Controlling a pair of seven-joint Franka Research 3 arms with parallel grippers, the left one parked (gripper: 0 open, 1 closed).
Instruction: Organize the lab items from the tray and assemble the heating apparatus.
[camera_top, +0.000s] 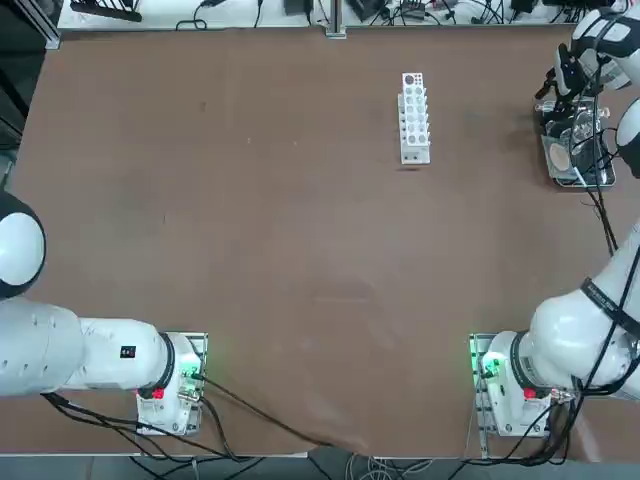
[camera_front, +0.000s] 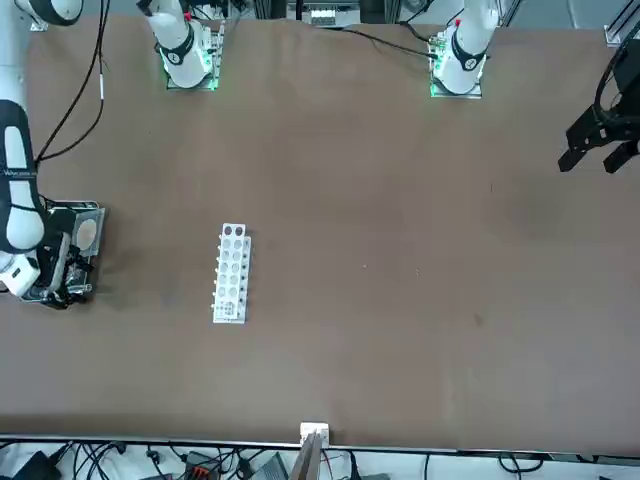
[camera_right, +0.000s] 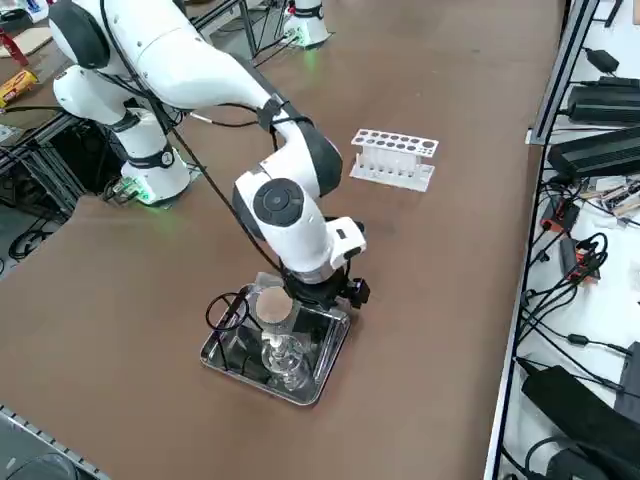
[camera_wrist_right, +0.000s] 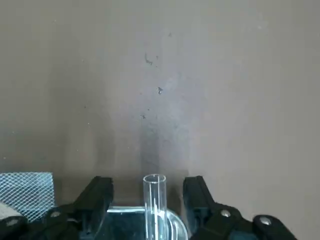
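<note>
At the table's far right edge lies the shiny metal tray (camera_top: 581, 181) (camera_right: 226, 366) (camera_front: 92, 209). It holds the clear glass burner (camera_right: 283, 356), the grey mesh with its tan centre (camera_right: 270, 305) (camera_wrist_right: 25, 192) and the black wire tripod (camera_right: 224, 311). My right gripper (camera_wrist_right: 148, 187) (camera_right: 312, 299) is lowered over the tray's far end. It is open, and its fingers (camera_wrist_right: 97, 197) stand on either side of a glass test tube, with a gap on each side. Nothing is held.
A white tube rack (camera_top: 414, 118) (camera_front: 231, 273) (camera_right: 393, 158) stands on the brown table, left of the tray in the top view. Cables and equipment lie beyond the table's far edge (camera_top: 330, 30).
</note>
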